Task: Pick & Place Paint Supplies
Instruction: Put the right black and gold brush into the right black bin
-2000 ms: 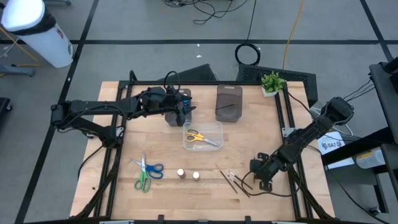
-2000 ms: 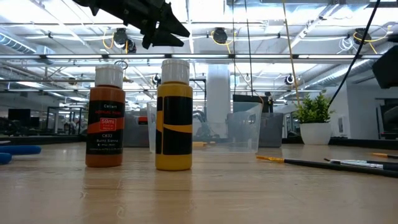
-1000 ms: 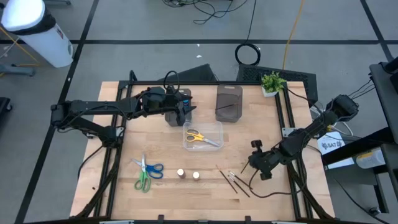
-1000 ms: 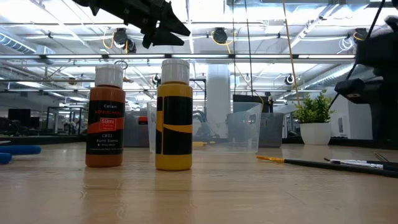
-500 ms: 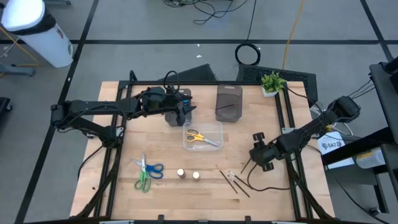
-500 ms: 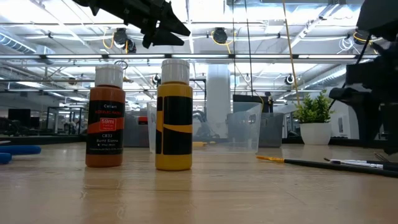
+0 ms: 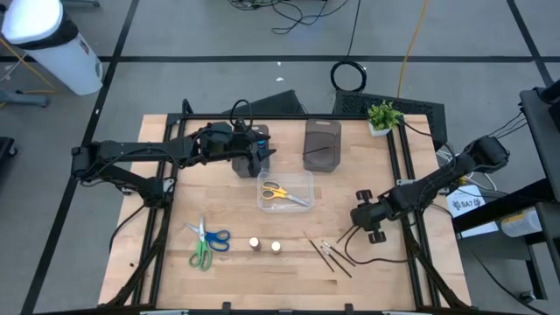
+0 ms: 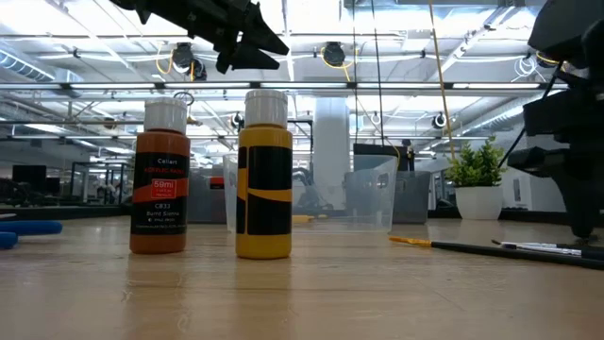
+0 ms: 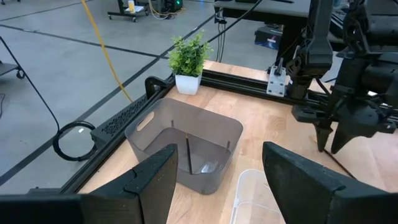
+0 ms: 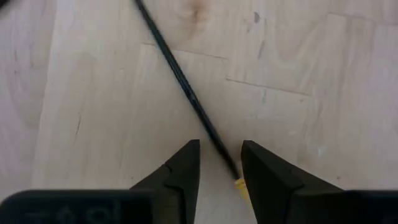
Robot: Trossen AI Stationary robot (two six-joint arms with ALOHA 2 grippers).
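Observation:
Two paint bottles, brown-orange (image 8: 159,189) and yellow (image 8: 264,179), stand upright on the wood near the table's near edge; the high view shows their pale caps (image 7: 254,244). Thin dark brushes (image 7: 328,254) lie flat to their right. Green and blue scissors (image 7: 206,241) lie to the left, and yellow scissors (image 7: 282,192) lie in the clear box. My right gripper (image 10: 221,168) points down, narrowly open, a finger on each side of one brush (image 10: 186,93); no touch shows. My left gripper (image 9: 214,180) hangs open near the far edge, holding nothing.
A dark grey tray (image 7: 322,144) sits near the far edge, with the clear box (image 7: 302,179) in front of it. A small potted plant (image 7: 382,116) stands at the far right corner. Black frame rails run along the table's left and right sides.
My right gripper has moved a little toward the far edge from the near right corner and has turned at the wrist. In the low view it has come further into the picture and lower, over the brushes' right ends. The left arm and all supplies have stayed put.

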